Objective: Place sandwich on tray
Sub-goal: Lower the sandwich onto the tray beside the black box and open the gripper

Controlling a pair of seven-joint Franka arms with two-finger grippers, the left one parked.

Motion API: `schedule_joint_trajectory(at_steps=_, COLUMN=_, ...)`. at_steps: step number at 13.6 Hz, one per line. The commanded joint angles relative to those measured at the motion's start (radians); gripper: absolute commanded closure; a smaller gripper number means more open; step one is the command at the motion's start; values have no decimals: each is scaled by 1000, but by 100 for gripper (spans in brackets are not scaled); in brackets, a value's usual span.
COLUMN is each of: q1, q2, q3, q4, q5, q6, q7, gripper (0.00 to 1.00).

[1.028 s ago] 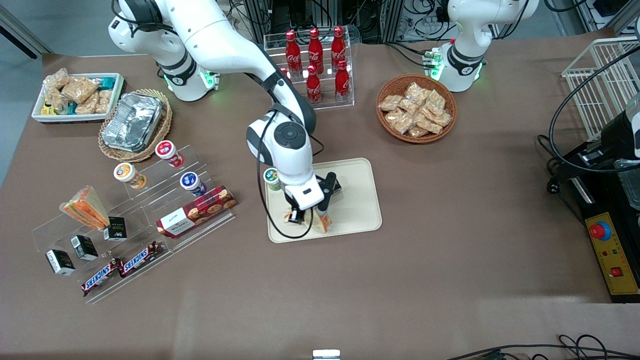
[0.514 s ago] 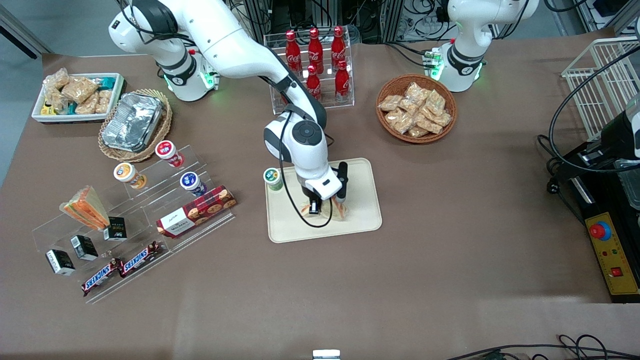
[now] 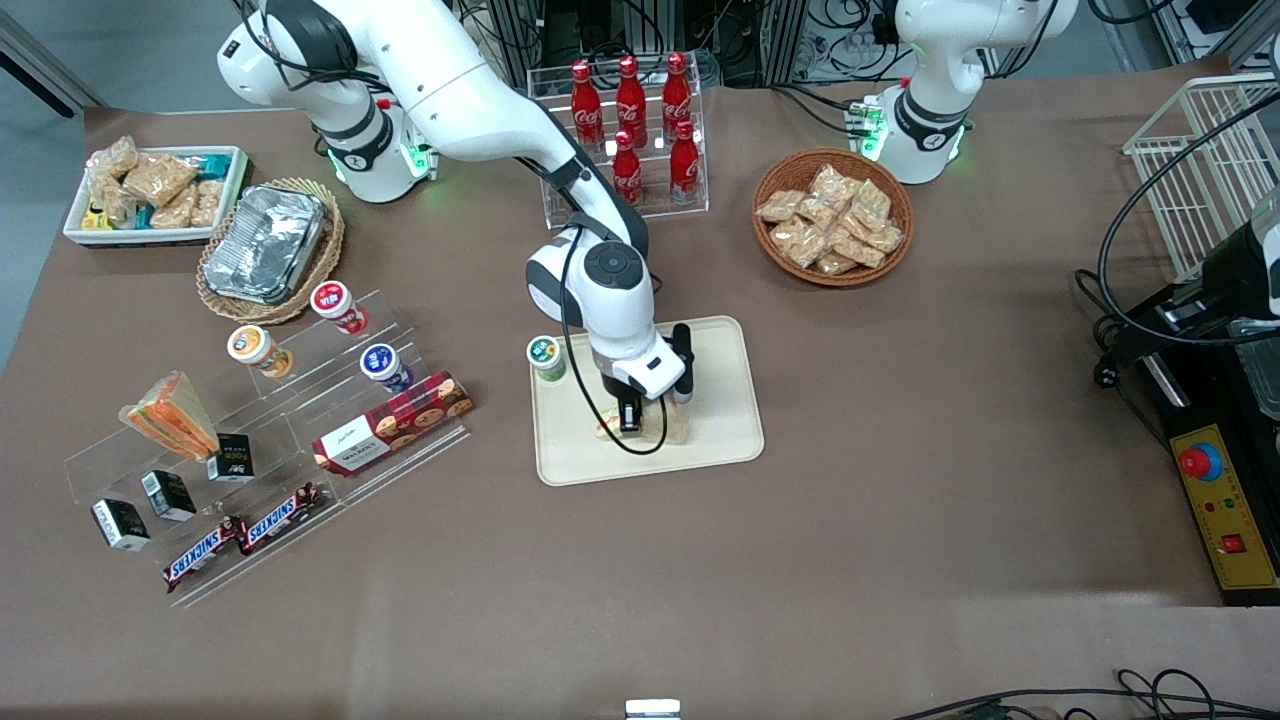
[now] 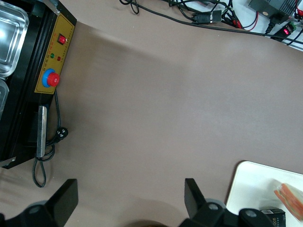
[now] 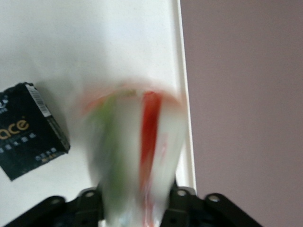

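At the working arm's end of the table, an orange wedge sandwich point(image 3: 172, 413) leans on a clear stepped display point(image 3: 300, 400), and a red biscuit box point(image 3: 392, 422) lies on its lower step. Nearer the middle, a green-lidded cup point(image 3: 545, 357) stands on the corner of the tray point(image 3: 720, 440). The gripper point(image 3: 648, 418) is low over the tray, its fingers opening to release the sandwich point(image 5: 135, 156), which is just above or touching the tray near a small black box point(image 5: 31, 130). A basket of snack packets point(image 3: 832, 217) sits toward the parked arm.
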Motion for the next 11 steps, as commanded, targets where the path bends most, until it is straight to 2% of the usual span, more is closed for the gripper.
schedule_joint_trajectory(at_steps=1, q1=-9, q2=-6, q3=0, q4=4, q5=-21, q6=11, q7=-14, gripper=0)
schedule_joint_trajectory(at_steps=5, q1=-9, q2=-17, q3=0, q4=4, q5=-15, q6=2, q7=-7, gripper=0)
schedule_joint_trajectory(at_steps=7, q1=-18, q2=-41, q3=0, q4=2, q5=-9, q6=-55, q7=-7, gripper=0)
schedule_joint_trajectory(at_steps=9, q1=-50, q2=-119, q3=0, q4=1, q5=84, q6=-208, q7=-5, gripper=0)
schedule_joint_trajectory(at_steps=11, q1=-67, q2=-208, q3=-55, q4=2, q5=154, q6=-406, q7=-1, gripper=0)
